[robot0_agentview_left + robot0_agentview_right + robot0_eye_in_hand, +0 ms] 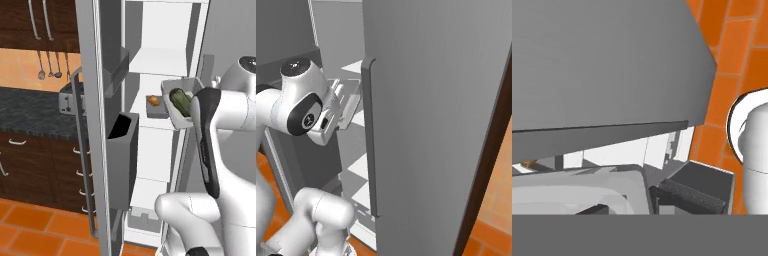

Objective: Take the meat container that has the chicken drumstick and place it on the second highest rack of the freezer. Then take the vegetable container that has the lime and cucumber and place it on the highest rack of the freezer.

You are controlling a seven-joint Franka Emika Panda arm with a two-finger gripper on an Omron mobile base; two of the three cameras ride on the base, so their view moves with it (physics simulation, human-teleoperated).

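Dark green elongated cylinder of a cucumber [180, 99] half covered by the white arm's dark-jointed link, far end unseen. Small yellow-green lime hidden somewhere in that tilted pale grey tray [182, 84]; tray's right rim also lost behind the arm. Jaws masked by the wrist in the left base view, buried behind the white hand housing in the right base view, so grip on the tray not confirmed by sight. Small golden orange-brown drumstick [153, 101] too small for detail. Tall grey freezer's [165, 60] top cut off by the upper edge.
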